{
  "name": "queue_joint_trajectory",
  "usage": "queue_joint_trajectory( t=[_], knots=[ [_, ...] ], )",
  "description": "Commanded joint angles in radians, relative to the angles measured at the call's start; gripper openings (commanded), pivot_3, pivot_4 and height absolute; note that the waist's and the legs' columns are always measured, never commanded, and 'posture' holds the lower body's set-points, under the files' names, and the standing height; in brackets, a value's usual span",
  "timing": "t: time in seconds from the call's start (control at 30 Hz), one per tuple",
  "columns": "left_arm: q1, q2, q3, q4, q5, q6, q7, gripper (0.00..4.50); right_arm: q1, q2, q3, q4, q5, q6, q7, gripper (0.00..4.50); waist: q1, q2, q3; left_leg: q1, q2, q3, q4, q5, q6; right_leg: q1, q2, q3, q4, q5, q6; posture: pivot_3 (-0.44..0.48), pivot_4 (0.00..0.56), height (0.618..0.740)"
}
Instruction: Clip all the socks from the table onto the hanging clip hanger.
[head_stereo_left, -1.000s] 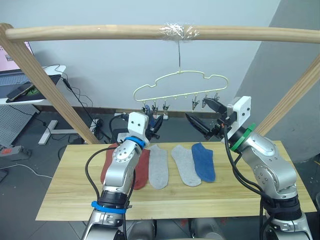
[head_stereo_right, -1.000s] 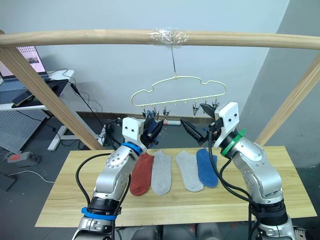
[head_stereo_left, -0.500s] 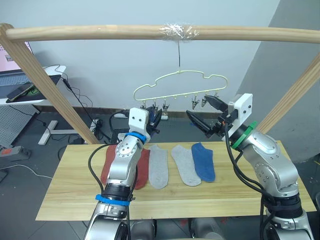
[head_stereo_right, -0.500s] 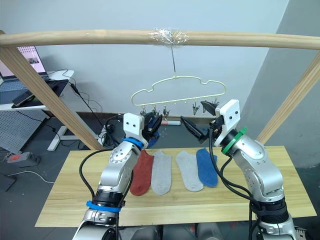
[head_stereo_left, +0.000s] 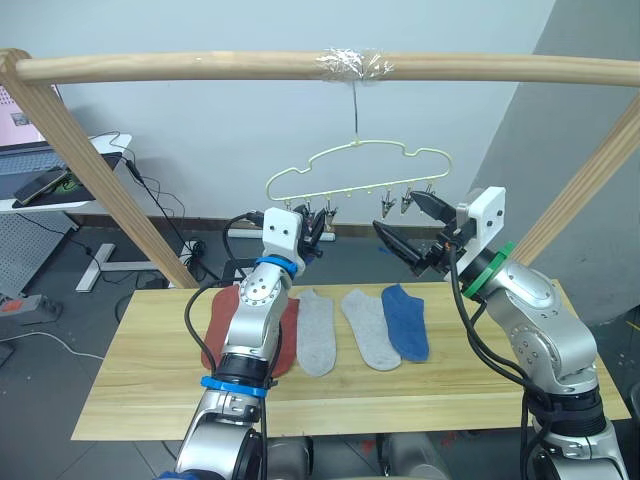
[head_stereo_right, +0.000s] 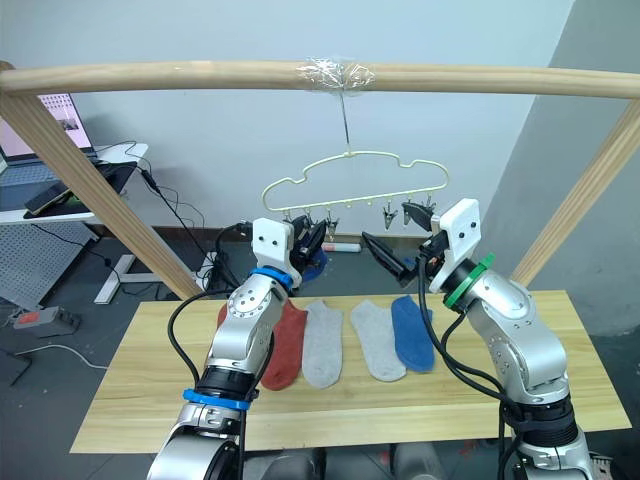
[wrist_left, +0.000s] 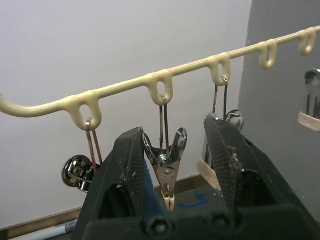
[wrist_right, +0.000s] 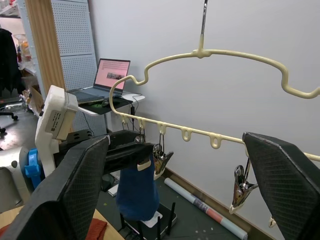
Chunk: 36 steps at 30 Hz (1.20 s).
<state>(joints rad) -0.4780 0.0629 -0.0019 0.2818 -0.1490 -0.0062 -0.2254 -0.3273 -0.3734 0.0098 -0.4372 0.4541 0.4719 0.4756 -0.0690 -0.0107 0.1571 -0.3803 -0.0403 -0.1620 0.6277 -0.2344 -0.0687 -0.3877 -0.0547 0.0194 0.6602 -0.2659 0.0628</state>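
Observation:
The pale-gold clip hanger (head_stereo_left: 360, 160) hangs by its hook from the pole. My left gripper (head_stereo_left: 312, 232) is raised to its left clips. In the left wrist view its fingers (wrist_left: 131, 155) stand apart on either side of one metal clip (wrist_left: 167, 170). A blue sock (wrist_right: 137, 192) hangs down from a left clip. My right gripper (head_stereo_left: 403, 222) is open, just below the right-hand clips (head_stereo_left: 408, 205). On the table (head_stereo_left: 150, 390) lie two rust-red socks (head_stereo_left: 287, 340) partly hidden behind my left arm, two light grey socks (head_stereo_left: 316, 330) and one blue sock (head_stereo_left: 405, 322).
A thick wooden pole (head_stereo_left: 200, 66) runs overhead, held by slanted wooden posts on the left (head_stereo_left: 90, 160) and right (head_stereo_left: 585, 190). Behind the frame on the left stands a desk with a laptop (head_stereo_left: 25, 165). Cables lie on the floor beyond the table.
My left gripper has shifted only slightly by the hanger's left clips. The right gripper has hardly moved.

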Motion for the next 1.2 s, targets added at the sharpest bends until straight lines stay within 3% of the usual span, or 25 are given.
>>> queue_joint_trajectory(
  t=[0.03,0.67,0.93,1.2],
  knots=[
    [-0.021,-0.004,0.006,-0.012,0.017,-0.034,0.014,2.09,-0.021,-0.003,-0.028,-0.042,0.014,0.000,-0.007,4.50,-0.003,0.000,0.000,0.000,0.000,0.000,0.000,0.000,0.000,0.000,0.000,0.000,0.000,0.000,0.000,-0.160,0.125,0.740],
    [-0.035,0.005,0.010,0.019,0.066,-0.046,0.048,2.09,-0.016,-0.003,-0.028,-0.041,0.016,0.000,-0.004,4.50,-0.016,0.000,0.000,0.000,0.000,0.000,0.000,0.000,0.000,0.000,0.000,0.000,0.000,0.000,0.000,-0.160,0.124,0.740],
    [-0.030,-0.002,0.008,0.007,0.063,-0.051,0.043,0.30,-0.010,-0.003,-0.030,-0.042,0.019,0.004,-0.005,4.50,-0.016,0.000,0.000,0.000,0.000,0.000,0.000,0.000,0.000,0.000,0.000,0.000,0.000,0.000,0.000,-0.160,0.127,0.740],
    [-0.029,0.014,0.008,0.003,0.069,-0.058,0.033,0.27,0.033,-0.012,-0.009,-0.049,0.002,0.008,0.004,4.50,-0.016,0.000,0.000,0.000,0.000,0.000,0.000,0.000,0.000,0.000,0.000,0.000,0.000,0.000,0.000,-0.154,0.134,0.740]
  ],
)
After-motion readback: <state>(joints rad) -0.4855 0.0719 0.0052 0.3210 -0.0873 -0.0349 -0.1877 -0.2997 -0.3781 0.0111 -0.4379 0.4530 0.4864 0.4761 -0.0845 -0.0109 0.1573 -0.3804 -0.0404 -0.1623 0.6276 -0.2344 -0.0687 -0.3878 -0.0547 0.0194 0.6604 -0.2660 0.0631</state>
